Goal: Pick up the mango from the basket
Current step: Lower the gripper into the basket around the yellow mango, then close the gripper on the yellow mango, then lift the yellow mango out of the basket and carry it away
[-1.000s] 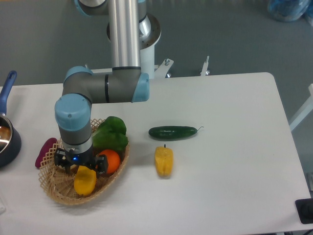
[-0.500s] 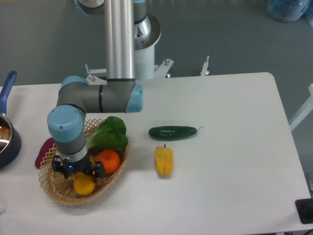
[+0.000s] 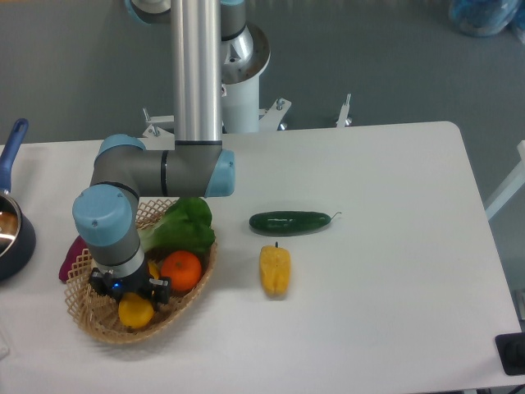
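The mango (image 3: 135, 313) is a glossy yellow fruit lying in the front of the wicker basket (image 3: 102, 332) at the table's left. My gripper (image 3: 130, 294) points straight down over it, low inside the basket. Its dark fingers stand spread on either side of the mango's upper part. The wrist hides the mango's far half, and I cannot see whether the pads touch it. A round orange (image 3: 180, 269) sits just to the right of the gripper.
A green leafy vegetable fills the back of the basket. A purple vegetable (image 3: 72, 256) lies against the basket's left rim. A cucumber (image 3: 289, 221) and a yellow bell pepper (image 3: 275, 269) lie on the table to the right. A dark pot (image 3: 10, 234) stands at the left edge.
My gripper has moved down into the basket, covering more of the mango. The mango has shifted slightly left; the other things have stayed in place.
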{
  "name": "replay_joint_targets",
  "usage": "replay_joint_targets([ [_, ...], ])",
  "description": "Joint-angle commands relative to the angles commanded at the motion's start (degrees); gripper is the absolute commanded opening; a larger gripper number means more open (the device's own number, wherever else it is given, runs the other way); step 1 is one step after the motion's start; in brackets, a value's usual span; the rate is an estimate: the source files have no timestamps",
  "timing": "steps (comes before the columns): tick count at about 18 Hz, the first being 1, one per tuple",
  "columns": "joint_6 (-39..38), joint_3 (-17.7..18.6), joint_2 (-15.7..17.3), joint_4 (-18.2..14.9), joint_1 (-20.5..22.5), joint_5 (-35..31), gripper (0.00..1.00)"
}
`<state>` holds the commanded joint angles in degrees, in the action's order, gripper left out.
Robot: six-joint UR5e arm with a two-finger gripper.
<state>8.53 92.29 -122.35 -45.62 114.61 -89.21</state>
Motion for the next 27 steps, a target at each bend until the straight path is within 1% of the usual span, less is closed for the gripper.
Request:
replay_joint_targets([
  [4,-0.2,0.0,1.1,0.0,0.1,1.2,0.12],
  [6,-0.2,-0.1,3.3,0.0,0.6,2.8,0.12],
  [10,-0.2,-0.2,7.4,0.0,3.2,7.5,0.12],
  [12,0.0,-0.3,8.4,0.0,4.1,7.5,0.12],
  [15,0.4,-0.6,9.0,-0.1,5.1,5.2,0.12],
  [18,0.7,-0.5,10.4,-0.1,7.6,3.5,0.12],
  [21,2.3,0.0,11.7,-0.4,11.2,3.3,0.13],
  [22,3.4,0.7,12.0,-0.4,12.6,3.3,0.13],
  [24,7.0,3.0,13.3,-0.5,14.8,1.9,0.13],
  [26,12.9,5.3,14.8,-0.8,18.2,0.4,0.15],
  [27,15.8,6.0,15.6,-1.1,20.3,-0.2,0.15],
])
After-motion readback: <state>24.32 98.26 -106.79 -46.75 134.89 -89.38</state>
